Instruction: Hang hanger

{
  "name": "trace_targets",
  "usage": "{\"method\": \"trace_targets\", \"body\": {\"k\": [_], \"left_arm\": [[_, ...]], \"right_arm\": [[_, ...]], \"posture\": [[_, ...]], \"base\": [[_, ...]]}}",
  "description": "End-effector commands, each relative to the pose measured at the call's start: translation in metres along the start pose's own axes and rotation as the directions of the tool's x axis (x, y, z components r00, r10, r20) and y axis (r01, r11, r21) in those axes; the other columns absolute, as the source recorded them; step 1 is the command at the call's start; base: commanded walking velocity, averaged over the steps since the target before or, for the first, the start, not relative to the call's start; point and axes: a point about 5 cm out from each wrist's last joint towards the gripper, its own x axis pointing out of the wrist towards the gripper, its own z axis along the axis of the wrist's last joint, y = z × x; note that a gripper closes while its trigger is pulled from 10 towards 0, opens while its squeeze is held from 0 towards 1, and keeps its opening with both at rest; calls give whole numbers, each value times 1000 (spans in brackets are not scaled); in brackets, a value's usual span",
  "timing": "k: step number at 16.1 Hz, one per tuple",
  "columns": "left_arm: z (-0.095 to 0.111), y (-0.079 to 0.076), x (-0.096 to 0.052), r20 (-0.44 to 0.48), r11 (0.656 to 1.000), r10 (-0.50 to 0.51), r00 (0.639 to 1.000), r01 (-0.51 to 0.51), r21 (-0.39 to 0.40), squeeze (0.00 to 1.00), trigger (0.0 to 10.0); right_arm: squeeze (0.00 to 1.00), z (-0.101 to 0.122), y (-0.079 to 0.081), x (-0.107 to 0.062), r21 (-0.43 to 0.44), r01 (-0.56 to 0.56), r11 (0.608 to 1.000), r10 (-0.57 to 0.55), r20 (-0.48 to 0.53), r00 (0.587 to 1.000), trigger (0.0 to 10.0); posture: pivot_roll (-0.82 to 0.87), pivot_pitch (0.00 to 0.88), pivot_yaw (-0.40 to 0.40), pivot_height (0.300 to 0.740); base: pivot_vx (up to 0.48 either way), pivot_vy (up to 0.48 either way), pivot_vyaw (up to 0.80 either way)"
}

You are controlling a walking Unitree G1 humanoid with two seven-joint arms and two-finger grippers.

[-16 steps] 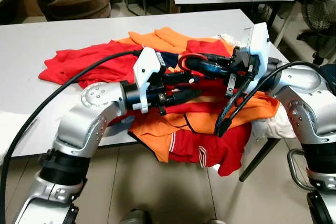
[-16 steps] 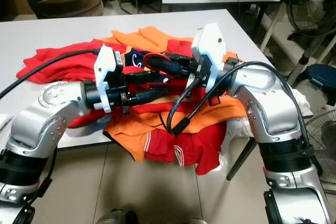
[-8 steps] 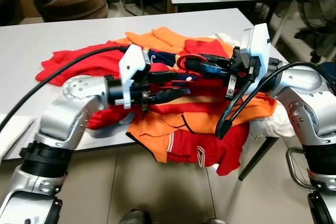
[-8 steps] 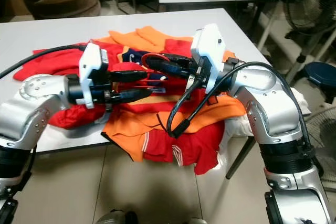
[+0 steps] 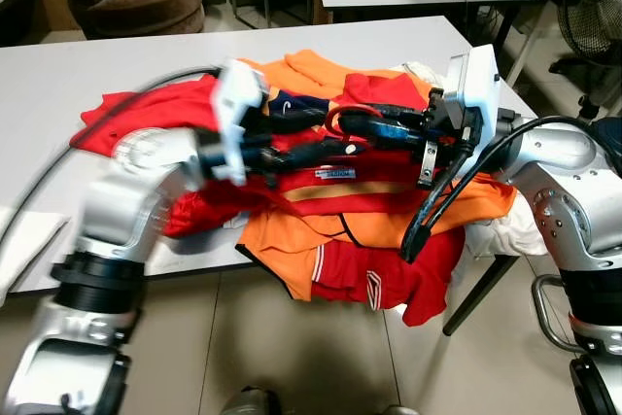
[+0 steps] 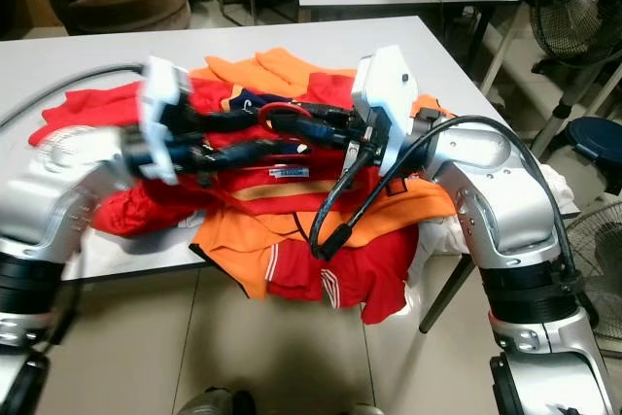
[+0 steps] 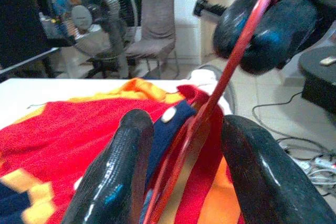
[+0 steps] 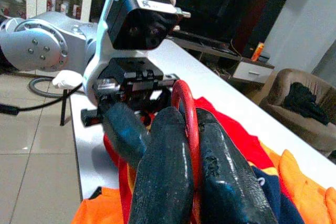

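A white table [image 5: 58, 85] carries my heap of red and orange shirts [image 5: 321, 191]. Above the heap, my right gripper [image 8: 191, 129] is clamped on the red hanger [image 7: 231, 66]. My left gripper [image 7: 184, 145] straddles that hanger, fingers apart.

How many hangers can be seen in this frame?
1. A red hanger is pinched in the right gripper above the pile of clothes on the table; its bar runs between the left gripper's open fingers. More could be hidden under the pile.
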Motion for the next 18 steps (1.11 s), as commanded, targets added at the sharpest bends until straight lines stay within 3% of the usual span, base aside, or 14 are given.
{"method": "trace_targets", "body": {"k": [1,9,15,18], "left_arm": [[-1,-2,1,-9,1000,-9,1000,9,-2,0,10000],[-11,-5,4,-47,1000,-27,999,28,7,0,10000],[-16,8,17,-27,997,67,997,-67,29,0,10000],[-16,9,16,-19,998,61,998,-61,23,0,10000]], "right_arm": [[0,5,4,1,-12,-24,1000,24,18,1000,0],[0,6,11,3,9,-64,998,64,21,998,0],[0,5,12,5,13,-77,997,76,22,997,0],[0,6,13,4,11,-78,997,78,21,997,0]], "posture": [[-176,53,64,740],[-171,50,62,740],[-175,43,65,740],[-177,39,63,740]], "base": [[0,0,0],[0,0,0],[0,0,0],[0,0,0]]}}
